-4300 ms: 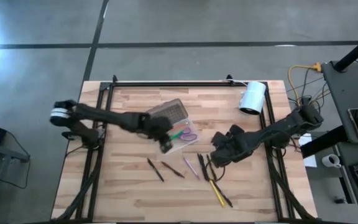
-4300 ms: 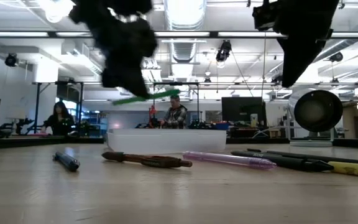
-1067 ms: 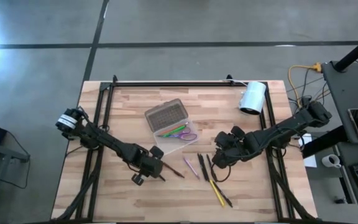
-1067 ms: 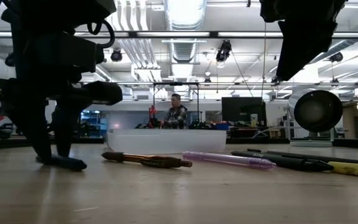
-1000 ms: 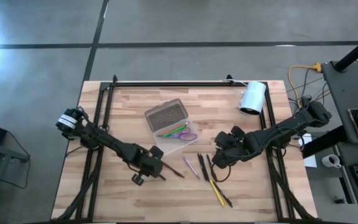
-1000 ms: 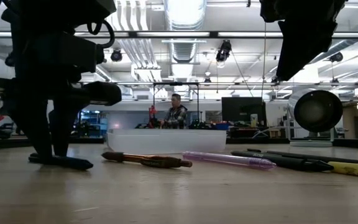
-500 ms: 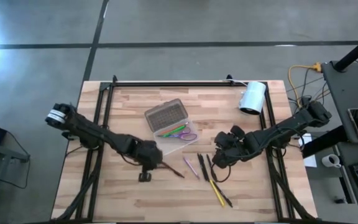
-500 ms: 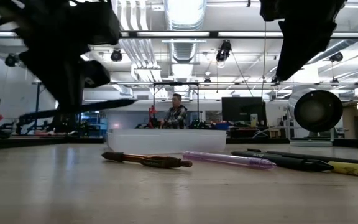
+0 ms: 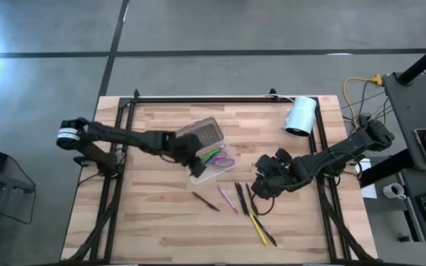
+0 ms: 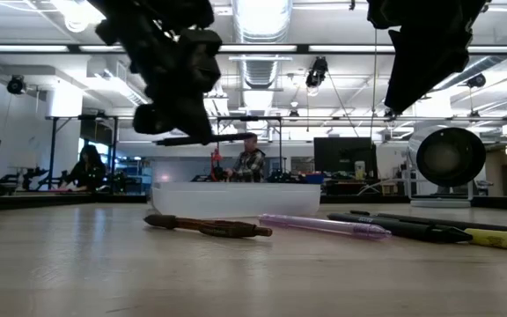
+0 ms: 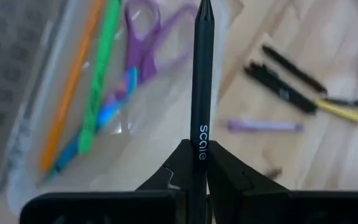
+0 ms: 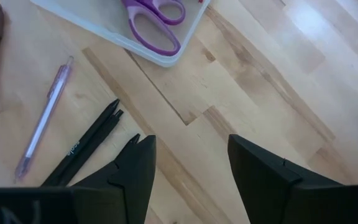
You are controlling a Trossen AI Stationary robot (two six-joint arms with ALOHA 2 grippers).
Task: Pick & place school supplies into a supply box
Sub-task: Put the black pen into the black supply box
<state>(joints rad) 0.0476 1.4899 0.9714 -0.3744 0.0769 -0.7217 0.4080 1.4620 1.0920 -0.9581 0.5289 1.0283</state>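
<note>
High view, left gripper (image 9: 192,159): over the supply box (image 9: 207,150), above the clear tray half near its front corner, arm reaching in from the table's left edge
Left gripper grasp: clenched on a black pen (image 11: 201,93); in the left wrist view the pen stands out straight between the two fingers (image 11: 173,167), white lettering on its barrel
Low view of that pen: held level in the air above the tray, clear of the table (image 9: 154,222)
Supply box: lies open left of the table's middle, dark grey textured half toward the far side, clear half toward the near side
Inside the clear half: purple-handled scissors (image 11: 143,43), a green pen (image 11: 98,81) and an orange pencil (image 11: 70,84), lying side by side
Right gripper (image 9: 261,186): raised above the table right of the box, near the loose pens; fingers (image 12: 132,168) spread apart with nothing between them
Loose on the wood: a brown pen (image 9: 205,201) nearest the box's front, a pale purple pen (image 9: 226,198) beside it, two dark pens (image 9: 241,198) close together, then a yellow pen (image 9: 258,229) and another dark pen (image 9: 265,230) crossing nearer the front edge
White roll (image 9: 300,116): at the far right corner of the table, well apart from the box
</note>
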